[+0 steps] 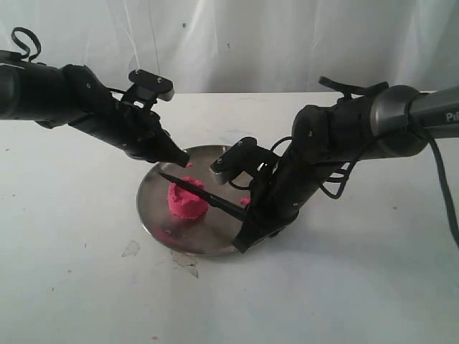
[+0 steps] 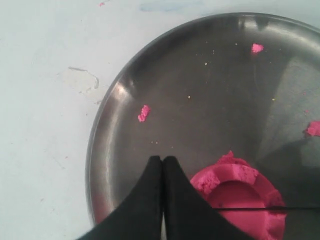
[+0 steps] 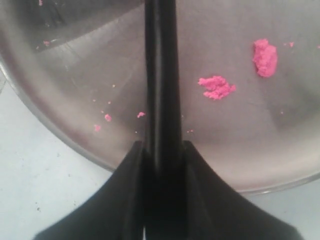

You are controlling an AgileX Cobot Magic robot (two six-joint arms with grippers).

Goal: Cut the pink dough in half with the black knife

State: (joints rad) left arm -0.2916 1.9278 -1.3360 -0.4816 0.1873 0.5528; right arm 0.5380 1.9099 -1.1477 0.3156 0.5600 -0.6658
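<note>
The pink dough [image 1: 188, 201] sits as one round mound on the steel plate [image 1: 154, 188]. The black knife [image 1: 204, 195] lies across its top, point toward the left arm, the thin blade edge pressing on the dough [image 2: 240, 200]. My right gripper [image 1: 247, 236] is shut on the black knife [image 3: 161, 75] at the handle, at the plate's near right rim. My left gripper [image 1: 183, 162] is shut with nothing in it, its tips [image 2: 162, 160] just above the plate [image 2: 165, 75] beside the dough's far left side, apart from it.
Small pink crumbs [image 3: 216, 86] lie scattered on the plate [image 3: 65, 100], another crumb [image 2: 143, 113] nearer the left rim. The white table [image 1: 72, 287] surrounds the plate, with faint smudges [image 1: 131, 249] near the front. A white cloth backdrop hangs behind.
</note>
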